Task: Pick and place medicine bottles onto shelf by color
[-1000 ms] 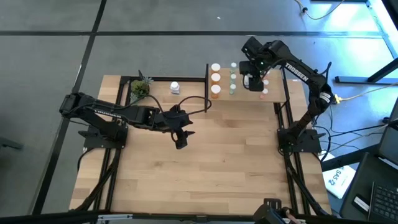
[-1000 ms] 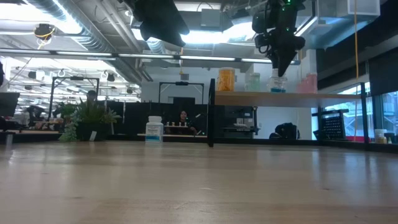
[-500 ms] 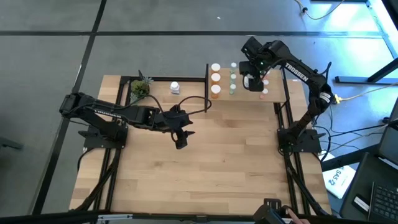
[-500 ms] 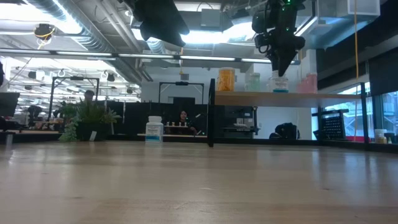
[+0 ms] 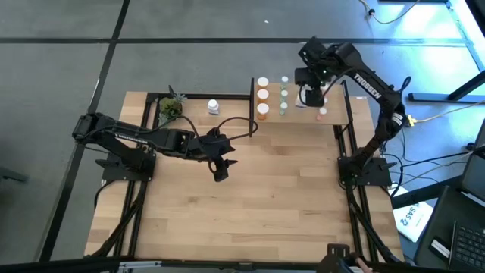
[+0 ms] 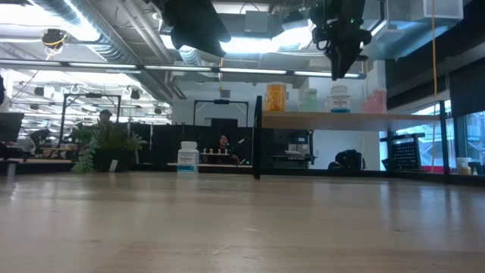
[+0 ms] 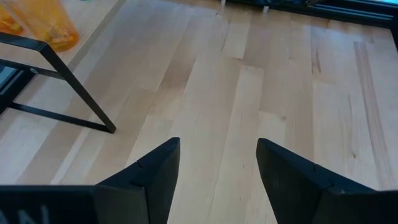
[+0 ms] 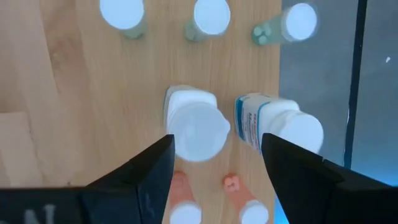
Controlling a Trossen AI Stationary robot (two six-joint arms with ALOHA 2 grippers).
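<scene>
Left gripper [image 5: 219, 174] hangs mid-table, fingers apart and empty. Farther back, right gripper [image 8: 214, 165] hovers open above a white bottle [image 8: 194, 127] standing on the shelf [image 5: 335, 115] (green [image 8: 211, 17] and pinkish-red [image 8: 245, 202] bottles beside it).

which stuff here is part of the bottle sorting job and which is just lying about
Job:
- shelf
- orange bottles
- green bottles
- white bottles
- pink bottles
- white bottle on table
- right claw, open above shelf

Lying about:
- potted plant
</scene>
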